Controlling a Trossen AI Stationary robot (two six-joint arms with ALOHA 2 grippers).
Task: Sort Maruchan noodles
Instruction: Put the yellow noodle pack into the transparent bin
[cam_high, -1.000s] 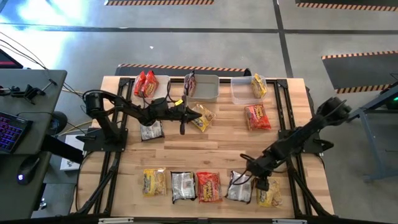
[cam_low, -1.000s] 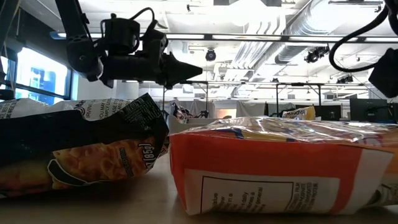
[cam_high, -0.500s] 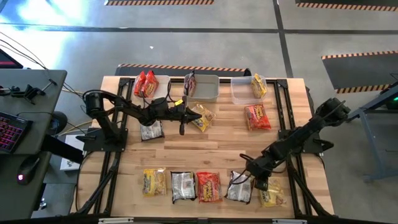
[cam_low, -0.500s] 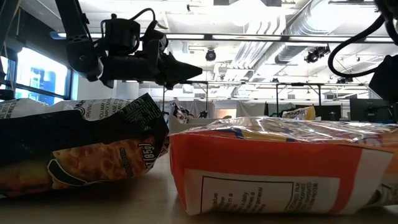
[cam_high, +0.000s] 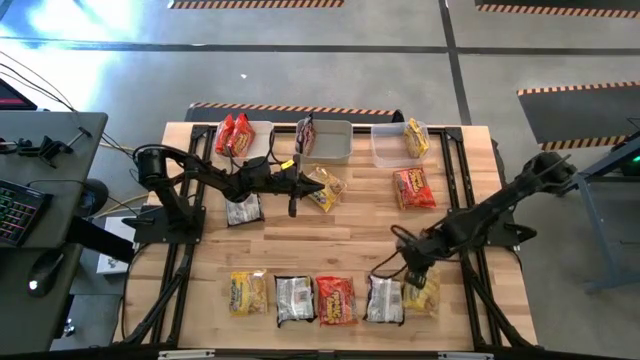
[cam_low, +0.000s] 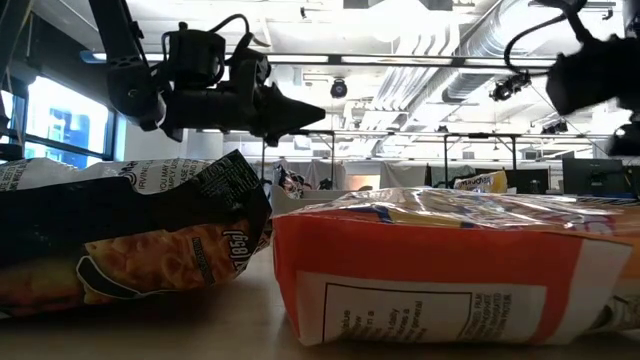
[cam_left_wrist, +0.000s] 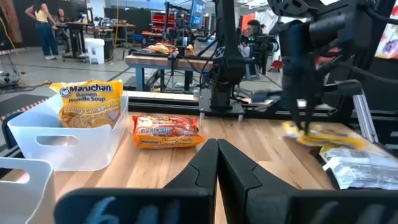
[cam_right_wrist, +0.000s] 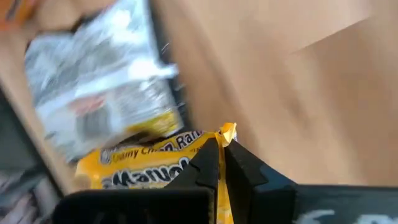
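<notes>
Maruchan noodle packets lie flat in a row at the near edge: yellow (cam_high: 248, 293), silver (cam_high: 294, 298), red (cam_high: 336, 300) and silver (cam_high: 385, 298). At the row's right end my right gripper (cam_high: 412, 280) is shut on a yellow packet (cam_high: 422, 297). More packets lie mid-table: a red one (cam_high: 413, 188), a silver one (cam_high: 243, 210) and a yellow one (cam_high: 326, 190). My left gripper (cam_high: 320, 182) hovers shut and level beside that yellow one, holding nothing. My right gripper pinches the yellow packet's sealed edge (cam_right_wrist: 227, 132) between its two fingers, coming steeply from above. The packet (cam_left_wrist: 320, 134) hangs tilted below the fingers with the gripped end raised. I cannot tell whether its far end is on the table.
Three pale bins stand along the far edge. The left one (cam_high: 262, 128) holds red packets, the middle one (cam_high: 335, 140) a dark packet, and the right one (cam_high: 385, 145) a yellow packet. Bare wood lies between the near row and the mid-table packets.
My right gripper has shut on the yellow packet's edge and risen, moving toward the table's far side. The packet has tipped up at the gripped end and shifted closer to the silver packet beside it.
</notes>
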